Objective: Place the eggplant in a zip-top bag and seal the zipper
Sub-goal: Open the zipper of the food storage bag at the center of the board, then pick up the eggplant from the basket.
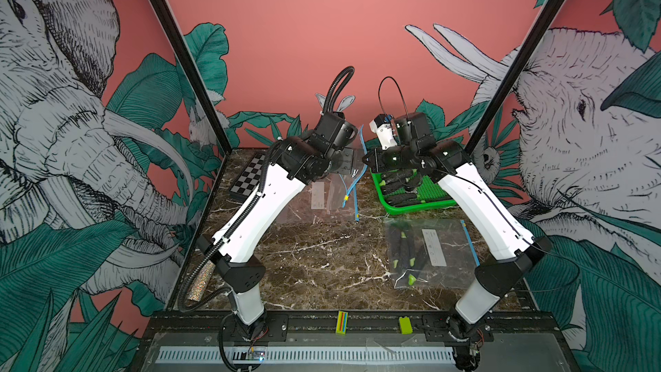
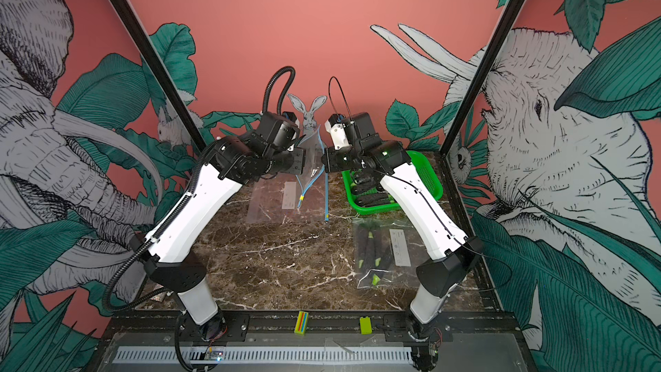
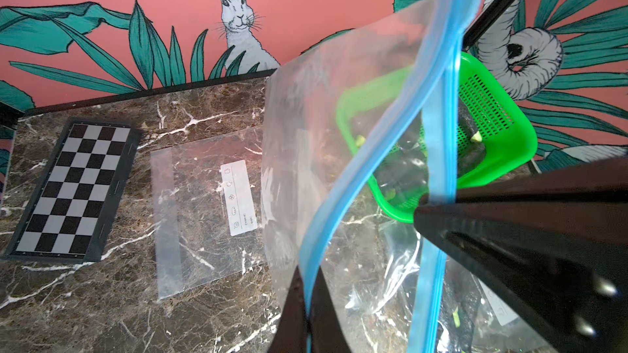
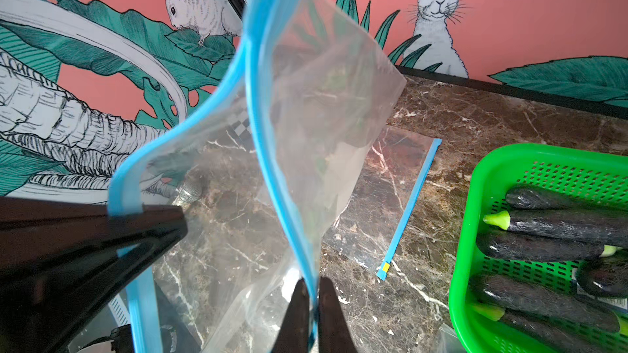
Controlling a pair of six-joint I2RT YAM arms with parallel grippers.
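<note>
Left gripper (image 3: 307, 286): you have it clenched on one blue zipper lip of the zip-top bag (image 3: 323, 123).
Right gripper (image 4: 314, 286): you have it pinched tight on the other blue lip of the same bag.
Zip-top bag: it hangs in the air between your two grippers, at 12 o'clock over the table (image 1: 314, 263) in both top views. Its two lips are drawn apart and the mouth gapes.
Eggplant (image 4: 550, 225): several dark ones lie side by side in the green basket (image 4: 472, 198) at 1 o'clock on the table, close to your right gripper.
Second bag (image 1: 429, 252): it lies flat on the marble at 4 o'clock beside your right arm, with eggplants inside.
Flat bag (image 3: 204, 205): it is clear with its white label up, and lies on the table below the held bag, toward 12 o'clock.
Checkerboard (image 3: 71, 188): it lies flat at 11 o'clock, apart from the bags.
</note>
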